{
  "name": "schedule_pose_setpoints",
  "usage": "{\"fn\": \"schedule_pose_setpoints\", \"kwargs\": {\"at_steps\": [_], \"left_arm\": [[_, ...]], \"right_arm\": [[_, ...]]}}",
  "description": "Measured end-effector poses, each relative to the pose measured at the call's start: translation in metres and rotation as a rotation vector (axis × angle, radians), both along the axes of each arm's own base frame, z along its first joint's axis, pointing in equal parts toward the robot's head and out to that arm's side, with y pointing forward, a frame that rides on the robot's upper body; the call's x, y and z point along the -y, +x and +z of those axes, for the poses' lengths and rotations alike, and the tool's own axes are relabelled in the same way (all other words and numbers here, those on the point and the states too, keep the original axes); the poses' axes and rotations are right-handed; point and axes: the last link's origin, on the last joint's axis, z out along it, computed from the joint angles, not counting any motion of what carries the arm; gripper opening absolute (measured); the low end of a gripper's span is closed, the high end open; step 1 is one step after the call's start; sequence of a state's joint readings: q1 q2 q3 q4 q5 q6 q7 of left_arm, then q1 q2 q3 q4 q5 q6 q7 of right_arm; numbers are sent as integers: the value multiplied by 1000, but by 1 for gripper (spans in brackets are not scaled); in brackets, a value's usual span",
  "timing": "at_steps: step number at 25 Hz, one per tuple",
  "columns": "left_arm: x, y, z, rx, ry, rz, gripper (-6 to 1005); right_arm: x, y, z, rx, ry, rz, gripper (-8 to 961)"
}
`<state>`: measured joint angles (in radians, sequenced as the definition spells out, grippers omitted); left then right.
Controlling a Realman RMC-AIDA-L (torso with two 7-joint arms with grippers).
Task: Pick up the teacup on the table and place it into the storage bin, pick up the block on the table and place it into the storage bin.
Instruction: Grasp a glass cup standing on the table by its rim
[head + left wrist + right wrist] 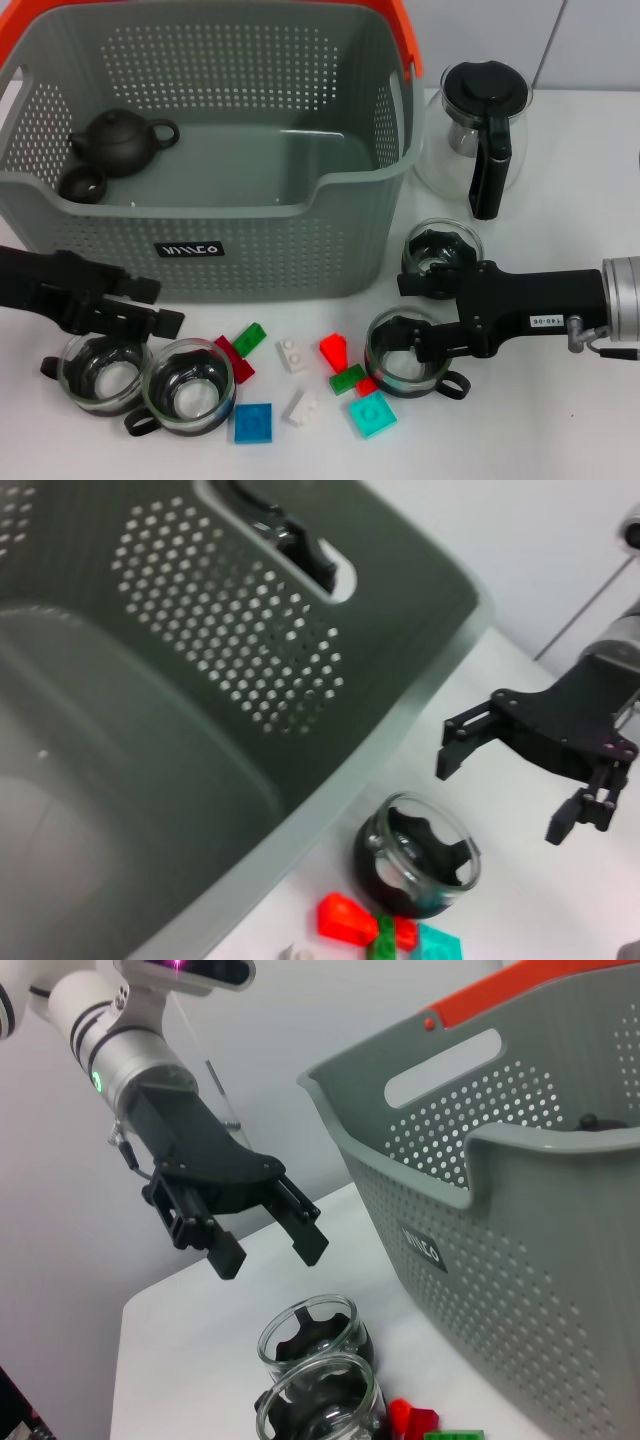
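Observation:
The grey storage bin (300, 250) with an orange handle fills the back left. Two glass teacups (98, 372) (190, 388) stand in front of it at the left, and two more (405, 358) (440, 250) at the right. Small blocks lie between them, among them a red one (336, 350) and a blue one (253, 422). My right gripper (415, 312) (505, 790) hangs open and empty just over the nearer right teacup (420, 855). Above the two left teacups (308, 1330), my left gripper (155, 303) (268, 1250) is open and holds nothing.
Inside the bin sit a dark teapot (125, 140) and a small dark cup (82, 183). A glass pot with a black lid (485, 120) stands to the right of the bin. More blocks lie near the front, including green (250, 338), teal (372, 413) and white (301, 407).

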<state>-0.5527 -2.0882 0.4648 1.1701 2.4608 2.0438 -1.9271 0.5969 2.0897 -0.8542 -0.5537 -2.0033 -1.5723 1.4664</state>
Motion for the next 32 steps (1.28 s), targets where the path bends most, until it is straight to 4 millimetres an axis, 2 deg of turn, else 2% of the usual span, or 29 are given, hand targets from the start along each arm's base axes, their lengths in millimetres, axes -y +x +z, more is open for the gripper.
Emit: {"fn": "schedule_pose_setpoints", "kwargs": {"at_steps": [5,14,23,32], "left_arm": [[0,3,10,-87,-13,62,750],[-2,7,15,-190,-27,150,749],[-3,5,37,-322,54,252,750],[0,-3,44,-389,79,316,753]], "right_arm": [[-1,-1,0,0,1,3,911],[-2,-3,0,-1,2,7,911],[-4,-1,0,9,15,0,911],[-5,-2,-1,10,18,1,911]]}}
